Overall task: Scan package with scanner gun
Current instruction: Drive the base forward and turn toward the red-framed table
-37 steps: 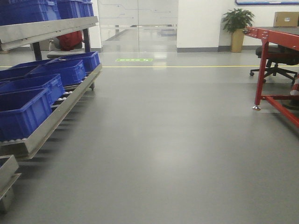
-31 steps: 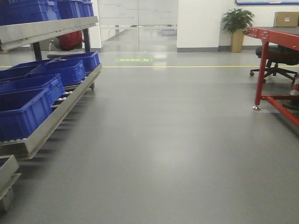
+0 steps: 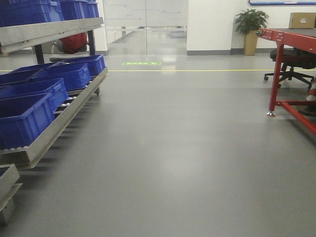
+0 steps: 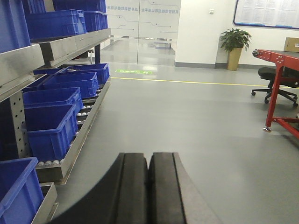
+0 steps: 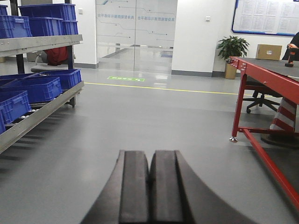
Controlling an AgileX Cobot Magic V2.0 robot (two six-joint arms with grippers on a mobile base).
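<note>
The scanner gun seems to stand on the red table, at the right edge of the right wrist view. A tan cardboard box stands far off on the red table; it is too small to tell whether it is the package. It also shows in the right wrist view and at the edge of the left wrist view. My left gripper is shut and empty, pointing out over the grey floor. My right gripper is also shut and empty, its pads pressed together above the floor.
A metal roller rack with several blue crates runs along the left. The red table frame and a black office chair stand at the right. A potted plant and glass doors are at the back.
</note>
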